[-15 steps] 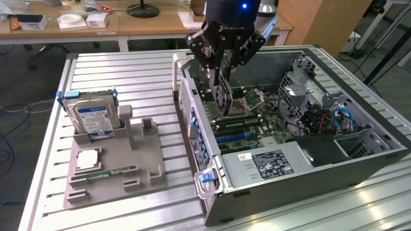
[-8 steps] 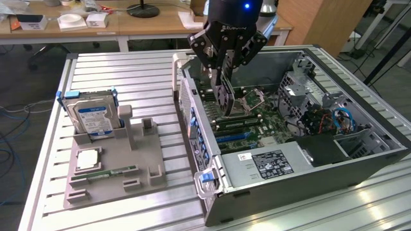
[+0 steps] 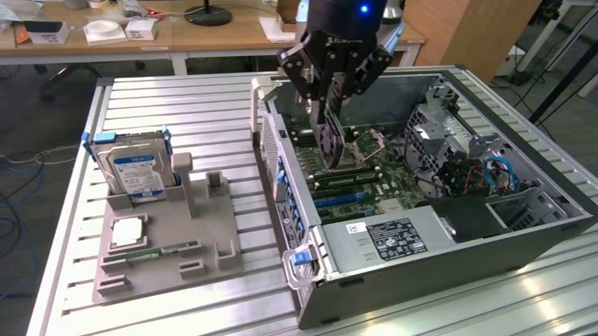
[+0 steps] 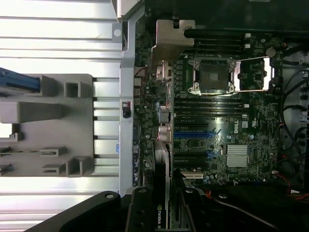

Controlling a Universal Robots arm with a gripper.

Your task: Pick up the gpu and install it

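Holder of grey plastic [image 3: 215,231] sits at the left, with the boxy silver hard drive [image 3: 136,171]. Beside it, inside the open black computer case [image 3: 449,266], I see my black gripper [image 3: 332,157] clamped on the thin dark gpu card [image 4: 158,216] above the green motherboard [image 4: 260,130].

The exterior view was taken from above and off to one side, some way back. It was angled down across the slatted table [image 3: 178,105] onto the open computer case [image 3: 449,269], with desks [image 3: 206,38] seen beyond. The wrist view was taken from over the gripper [image 3: 329,150] and pointed straight down into the case at close range. The motherboard [image 4: 227,125] was thus seen flat-on and the gpu [image 4: 161,215] edge-on in the near foreground. The motherboard, the grey holder [image 3: 164,259] and the table slats were shared by both views.
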